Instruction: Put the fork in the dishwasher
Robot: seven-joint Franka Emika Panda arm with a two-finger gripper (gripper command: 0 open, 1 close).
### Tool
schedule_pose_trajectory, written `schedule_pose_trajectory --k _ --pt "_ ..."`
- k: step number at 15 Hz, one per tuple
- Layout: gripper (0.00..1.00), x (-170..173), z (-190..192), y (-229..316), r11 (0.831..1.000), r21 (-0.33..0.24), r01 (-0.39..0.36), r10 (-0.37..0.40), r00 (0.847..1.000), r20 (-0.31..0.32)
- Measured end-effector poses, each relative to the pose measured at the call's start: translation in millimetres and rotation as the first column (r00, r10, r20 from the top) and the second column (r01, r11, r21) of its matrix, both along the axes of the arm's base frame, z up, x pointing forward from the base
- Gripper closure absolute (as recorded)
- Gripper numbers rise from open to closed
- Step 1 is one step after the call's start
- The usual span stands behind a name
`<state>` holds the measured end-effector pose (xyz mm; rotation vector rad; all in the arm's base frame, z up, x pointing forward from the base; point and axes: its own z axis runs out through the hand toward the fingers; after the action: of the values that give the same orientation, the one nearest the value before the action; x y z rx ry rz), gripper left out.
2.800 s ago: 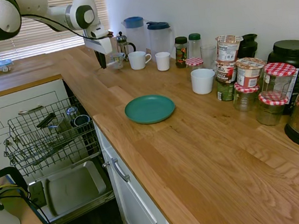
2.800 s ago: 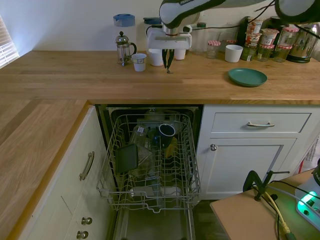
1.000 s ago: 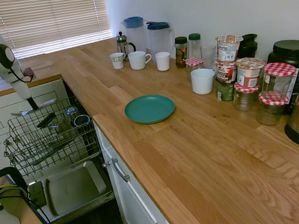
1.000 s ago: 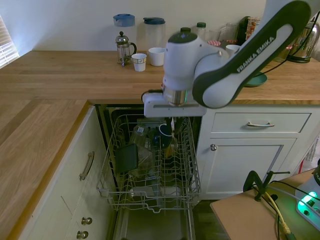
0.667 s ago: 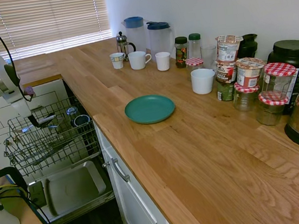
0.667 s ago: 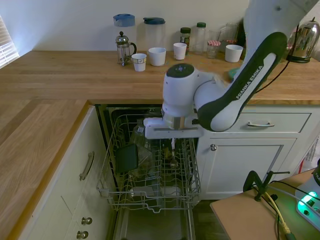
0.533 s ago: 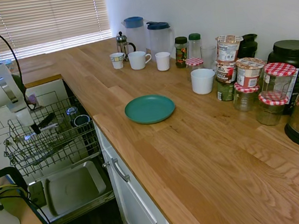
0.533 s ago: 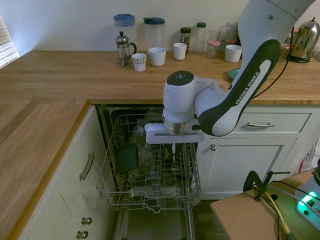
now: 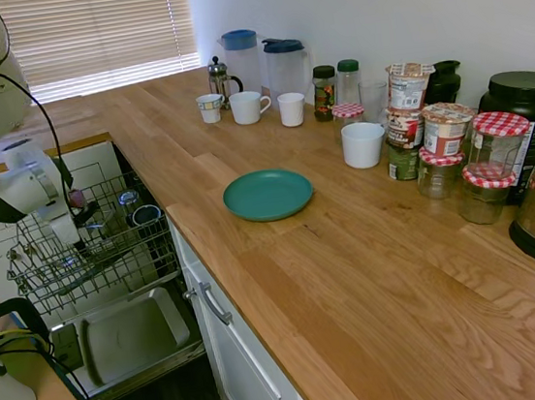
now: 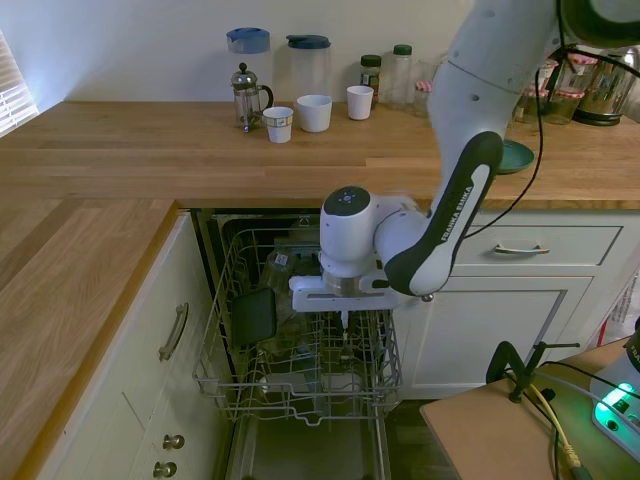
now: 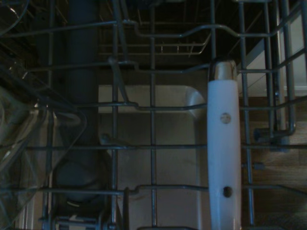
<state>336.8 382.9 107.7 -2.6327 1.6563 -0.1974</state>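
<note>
The dishwasher stands open under the worktop, its grey wire rack pulled out over the flat door panel. My gripper has dropped in among the rack's wires, right of the middle, with its fingers close together on the fork. The fork hangs straight down from them as a thin pale sliver. In the wrist view the fork's white handle lies across the rack wires, its far tip near a crossbar. From the first exterior view my gripper sits low at the rack, and the fork is hidden there.
A dark square container and a dark mug sit in the rack. White drawers with bar handles flank the machine. On the worktop are a green plate, white mugs, a French press and several jars.
The arm has carried the fork off the worktop to above the rack. In the last second the gripper has sunk lower, down between the wires.
</note>
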Motion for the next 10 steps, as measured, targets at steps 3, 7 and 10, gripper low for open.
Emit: schedule_pose_trajectory --k 3,7,10 --pt "0.0 2.8 -12.2 0.3 1.0 0.004 0.006 -0.006 1.0 0.0" --pt "0.0 2.9 -14.6 2.0 1.0 0.002 0.017 -0.017 1.0 0.001" --pt "0.0 6.0 -14.5 1.3 1.0 0.007 0.023 -0.023 1.0 0.001"
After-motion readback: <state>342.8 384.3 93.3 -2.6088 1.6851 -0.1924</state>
